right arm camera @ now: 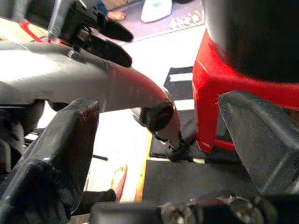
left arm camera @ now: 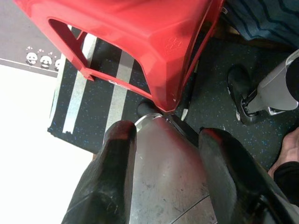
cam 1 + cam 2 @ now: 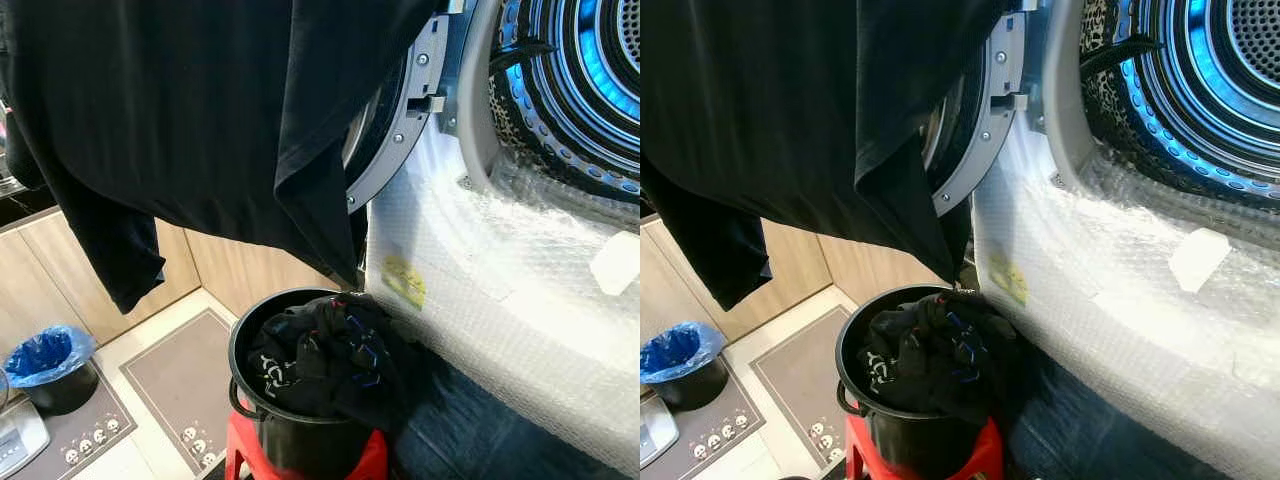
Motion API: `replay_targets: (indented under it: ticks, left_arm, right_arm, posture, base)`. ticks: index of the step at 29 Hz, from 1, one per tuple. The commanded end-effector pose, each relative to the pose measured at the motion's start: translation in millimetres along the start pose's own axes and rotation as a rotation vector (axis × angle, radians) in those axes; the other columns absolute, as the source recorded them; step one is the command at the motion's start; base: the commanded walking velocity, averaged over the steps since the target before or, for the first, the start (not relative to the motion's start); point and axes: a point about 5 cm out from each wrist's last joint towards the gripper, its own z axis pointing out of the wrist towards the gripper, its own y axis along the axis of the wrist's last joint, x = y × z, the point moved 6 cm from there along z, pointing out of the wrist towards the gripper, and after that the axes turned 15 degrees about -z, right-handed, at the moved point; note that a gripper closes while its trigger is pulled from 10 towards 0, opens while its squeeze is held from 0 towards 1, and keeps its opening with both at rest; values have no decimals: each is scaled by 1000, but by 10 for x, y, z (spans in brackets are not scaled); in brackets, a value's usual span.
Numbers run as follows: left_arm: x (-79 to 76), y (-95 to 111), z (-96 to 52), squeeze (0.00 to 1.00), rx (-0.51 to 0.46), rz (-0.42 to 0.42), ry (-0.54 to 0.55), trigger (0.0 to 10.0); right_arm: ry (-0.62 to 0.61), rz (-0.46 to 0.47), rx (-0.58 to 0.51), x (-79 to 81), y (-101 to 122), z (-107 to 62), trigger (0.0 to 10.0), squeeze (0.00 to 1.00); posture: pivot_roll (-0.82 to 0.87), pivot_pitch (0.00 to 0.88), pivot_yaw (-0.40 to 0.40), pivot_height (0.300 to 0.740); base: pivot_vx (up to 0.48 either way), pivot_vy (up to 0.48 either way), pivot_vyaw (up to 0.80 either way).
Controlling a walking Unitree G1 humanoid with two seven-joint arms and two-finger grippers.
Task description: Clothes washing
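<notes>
Hanging low with fingers spread and nothing held, the left gripper (image 2: pixel 166 172) and right gripper (image 1: pixel 159 154) are seen beside the red plastic stool (image 2: pixel 154 42). Dark crumpled clothes (image 3: pixel 325 360) fill the black round bucket (image 3: pixel 300 440) at lower centre; a black garment (image 3: pixel 200 110) hangs at upper left, so loading into the washing machine's blue-lit drum (image 3: pixel 585 70) is judged hardly begun. A person's bare foot (image 1: pixel 119 179) is shown by the wrist views.

Pale wood-grain cabinet fronts (image 3: pixel 60 270) line the wall; a grey bordered floor mat (image 3: pixel 185 385) lies on light, possibly tiled, floor (image 3: pixel 165 315).
</notes>
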Motion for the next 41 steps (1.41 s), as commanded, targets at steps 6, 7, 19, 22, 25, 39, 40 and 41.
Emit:
replay_targets:
  ticks: [6,7,19,22,25,39,40,41]
  left_arm:
    - [57,-156,-26,0,60,33,8,10000]
    - [64,-155,-27,0,60,33,9,10000]
    - [75,-189,-33,0,72,36,12,10000]
    - [54,-218,-35,0,80,41,7,10000]
    - [49,-224,-35,0,82,41,5,10000]
    - [45,-216,-32,0,83,50,4,10000]
    - [44,-216,-32,0,83,48,5,10000]
    - [46,-215,-32,0,83,47,6,10000]
  right_arm:
    - [-74,29,-148,-307,410,-360,10000,0]
    - [-78,29,-169,-325,472,-408,10000,0]
    - [-142,10,-424,-432,1173,-871,10000,0]
    - [-122,9,-496,-331,1372,-911,10000,0]
    - [-112,7,-535,-282,1478,-916,10000,0]
    - [-234,-28,-735,-197,2194,-666,10000,0]
    - [-305,-35,-718,-262,2217,-615,10000,0]
    - [-379,-36,-697,-339,2224,-569,10000,0]
  posture:
    - [-150,0,67,740]
    - [-151,0,68,740]
    - [-158,0,68,740]
    - [-162,0,68,740]
    - [-165,0,69,740]
    - [-157,0,71,740]
    - [-152,0,68,740]
    - [-152,0,68,740]
  base:
    - [0,0,0]
    - [0,0,0]
    - [0,0,0]
    - [0,0,0]
    - [0,0,0]
    - [0,0,0]
    - [0,0,0]
    - [0,0,0]
